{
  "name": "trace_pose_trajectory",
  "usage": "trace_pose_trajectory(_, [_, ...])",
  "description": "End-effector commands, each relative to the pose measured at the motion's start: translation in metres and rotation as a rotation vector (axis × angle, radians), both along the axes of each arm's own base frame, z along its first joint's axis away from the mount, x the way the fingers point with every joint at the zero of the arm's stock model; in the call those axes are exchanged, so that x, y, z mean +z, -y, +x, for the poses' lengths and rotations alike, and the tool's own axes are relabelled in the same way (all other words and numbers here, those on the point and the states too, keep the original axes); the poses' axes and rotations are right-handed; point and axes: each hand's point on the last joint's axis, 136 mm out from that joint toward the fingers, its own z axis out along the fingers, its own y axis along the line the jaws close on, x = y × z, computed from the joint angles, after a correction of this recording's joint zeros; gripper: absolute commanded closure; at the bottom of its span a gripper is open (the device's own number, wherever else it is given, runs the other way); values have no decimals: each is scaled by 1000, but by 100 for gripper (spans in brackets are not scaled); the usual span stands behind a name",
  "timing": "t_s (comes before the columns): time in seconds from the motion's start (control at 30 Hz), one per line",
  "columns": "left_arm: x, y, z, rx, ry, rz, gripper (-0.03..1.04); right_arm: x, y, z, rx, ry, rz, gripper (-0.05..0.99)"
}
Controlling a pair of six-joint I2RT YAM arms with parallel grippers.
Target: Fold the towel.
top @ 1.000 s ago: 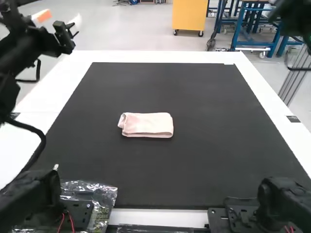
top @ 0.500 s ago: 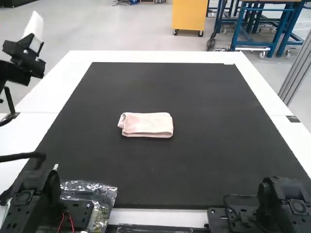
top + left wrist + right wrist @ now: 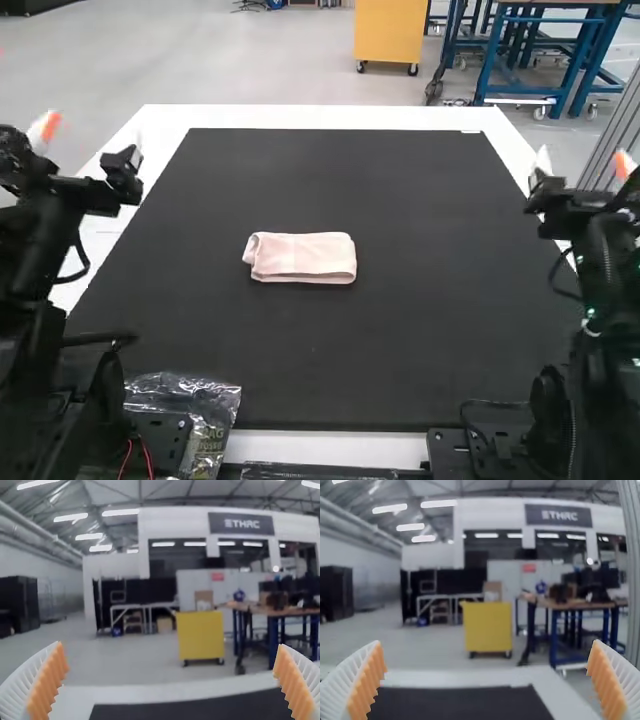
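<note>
Clear, crinkled plastic wrapping [image 3: 185, 388] lies at the near left, by the black mat [image 3: 330, 360]. Farther in, around the mat's middle, the pale pink towel [image 3: 302, 258] lies folded into a small, neat rectangle. Over the left side of the white table [image 3: 300, 117], the left tool [image 3: 92, 135] gapes wide; over the right side, the right tool [image 3: 584, 157] is spread open too.

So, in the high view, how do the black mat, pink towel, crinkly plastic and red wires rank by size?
Black mat
Pink towel and crinkly plastic: unsure, plastic is nearer the camera
Red wires
</note>
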Motion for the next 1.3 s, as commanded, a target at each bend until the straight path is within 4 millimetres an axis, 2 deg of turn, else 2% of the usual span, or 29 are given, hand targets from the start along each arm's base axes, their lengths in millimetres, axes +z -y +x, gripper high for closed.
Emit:
trace_pose_trajectory(0.0, [-32,-12,14,81,-49,39,4,-21,8,6,-53,-31,-28,1])
trace_pose_trajectory(0.17, [-94,-20,33,103,-183,21,4,-77,8,19,-40,-240,-4,1])
trace_pose_trajectory(0.27, [-145,-24,39,135,-381,71,4,-102,8,20,-40,-341,4,1])
trace_pose_trajectory(0.3, [-149,-24,39,133,-397,72,4,-111,8,20,-41,-379,0,1])
trace_pose_trajectory(0.37, [-146,-23,39,133,-385,78,4,-127,8,20,-43,-445,-16,1])
trace_pose_trajectory(0.47, [-152,-24,39,134,-410,77,4,-126,8,20,-43,-442,-29,1])
trace_pose_trajectory(0.73, [-152,-23,39,132,-407,76,4,-129,0,20,1,-450,-41,1])
trace_pose_trajectory(1.27, [-152,-23,39,130,-406,76,4,-129,0,20,2,-452,-41,1])
